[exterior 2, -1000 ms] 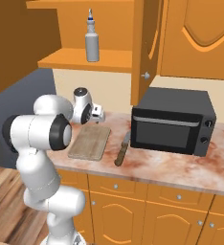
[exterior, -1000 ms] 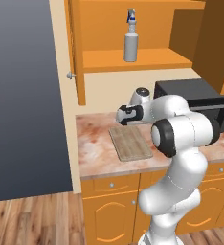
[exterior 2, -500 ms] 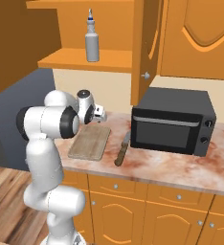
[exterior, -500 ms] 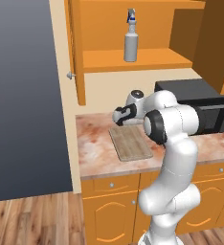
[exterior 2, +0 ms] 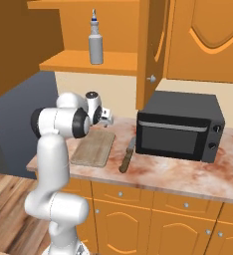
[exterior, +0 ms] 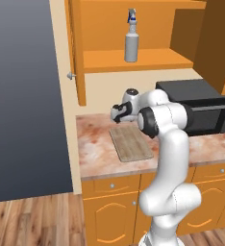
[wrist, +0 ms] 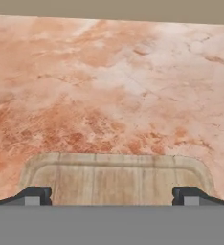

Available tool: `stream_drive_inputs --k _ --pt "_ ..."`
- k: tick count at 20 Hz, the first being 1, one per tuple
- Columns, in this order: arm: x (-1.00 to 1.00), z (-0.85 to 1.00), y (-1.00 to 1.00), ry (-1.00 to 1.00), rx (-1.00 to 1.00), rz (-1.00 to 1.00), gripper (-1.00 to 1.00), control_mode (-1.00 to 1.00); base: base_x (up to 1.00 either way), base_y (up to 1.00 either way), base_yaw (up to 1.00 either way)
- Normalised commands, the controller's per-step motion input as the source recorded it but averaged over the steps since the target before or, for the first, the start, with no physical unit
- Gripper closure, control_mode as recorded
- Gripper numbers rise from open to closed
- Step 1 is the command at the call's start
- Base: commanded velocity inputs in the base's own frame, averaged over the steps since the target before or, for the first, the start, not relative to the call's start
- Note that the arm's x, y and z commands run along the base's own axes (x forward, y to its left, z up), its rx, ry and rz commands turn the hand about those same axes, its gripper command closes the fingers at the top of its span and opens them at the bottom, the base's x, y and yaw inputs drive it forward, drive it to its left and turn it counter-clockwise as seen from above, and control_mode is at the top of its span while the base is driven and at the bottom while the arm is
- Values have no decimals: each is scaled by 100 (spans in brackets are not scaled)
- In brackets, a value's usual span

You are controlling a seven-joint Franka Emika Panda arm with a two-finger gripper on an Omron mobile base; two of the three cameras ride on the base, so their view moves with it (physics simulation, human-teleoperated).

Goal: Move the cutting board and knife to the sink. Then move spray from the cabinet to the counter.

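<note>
The light-brown wooden cutting board (exterior: 130, 143) (exterior 2: 94, 148) lies flat on the marbled counter (exterior: 95, 149) (exterior 2: 188, 174). Its rounded end (wrist: 116, 174) fills the bottom of the hand view. My gripper (exterior: 117, 113) (exterior 2: 107, 118) (wrist: 113, 195) hovers open over the board's far end, its fingertips (wrist: 36, 195) wide apart with nothing between them. The knife (exterior 2: 127, 156) with its brown handle lies on the counter just right of the board. The pale grey spray (exterior: 131, 42) (exterior 2: 95, 45) stands upright on the shelf of the open orange cabinet (exterior: 148, 60) (exterior 2: 73, 63).
A black microwave (exterior: 201, 108) (exterior 2: 179, 125) stands on the counter right of the knife. An open cabinet door (exterior 2: 151, 55) hangs above the microwave's left edge, another (exterior: 75, 53) at the left. A dark grey tall panel (exterior: 23, 96) borders the counter's left end.
The arm's elbow has swung upright and closer in, and the hand has drifted slightly toward the back wall. The gripper stays open; board, knife and spray have not moved.
</note>
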Motion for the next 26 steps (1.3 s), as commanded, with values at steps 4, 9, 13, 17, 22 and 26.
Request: stream_drive_inputs --k 4,9,13,17,22,26 --pt "40 -24 0 3 0 0 -100 -100 0 0 0" --pt "31 -30 1 1 0 0 -100 -100 0 0 0" --pt "23 -32 0 0 0 0 -100 -100 0 0 0" --pt "24 -26 0 0 0 0 -100 -100 0 0 0" --pt "19 -26 0 0 0 0 -100 -100 0 0 0" --pt "14 -27 0 0 0 0 -100 -100 0 0 0"
